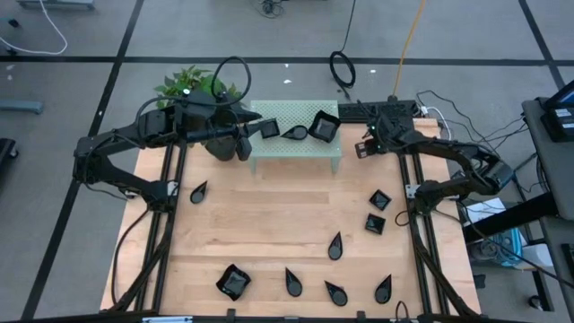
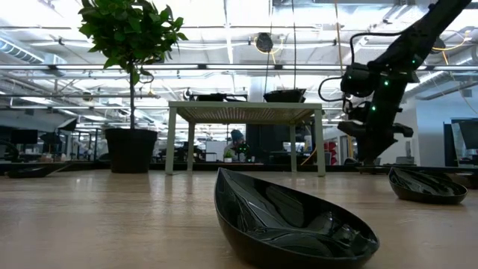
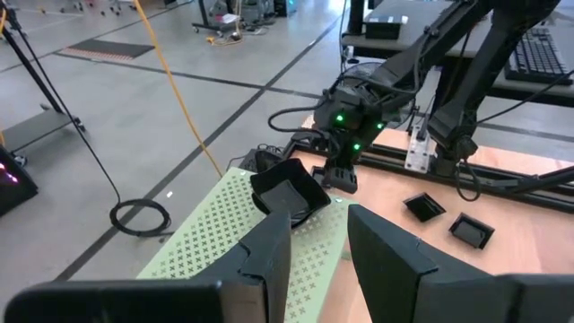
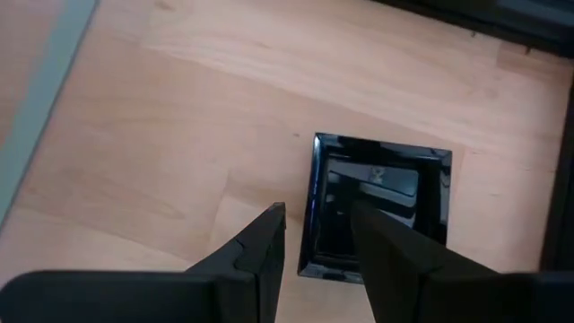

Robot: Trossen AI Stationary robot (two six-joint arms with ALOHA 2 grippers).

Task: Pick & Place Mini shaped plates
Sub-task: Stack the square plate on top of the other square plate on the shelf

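Three plates (image 1: 296,130) already up on the green stand (image 1: 296,151); about ten more scattered over the tabletop (image 1: 269,215), so mostly undone. Left claw (image 1: 251,130) above the stand, released and empty. Right claw (image 4: 316,235) parted, poised over a square plate (image 4: 377,202) beside the stand, not yet gripping.

Close view down past the right gripper (image 4: 316,235), its two dark fingers slightly apart with a narrow gap between them. Just beyond the fingertips a glossy black flat square plate (image 4: 381,202) lies on the light wooden tabletop (image 4: 179,117), reflecting pale light
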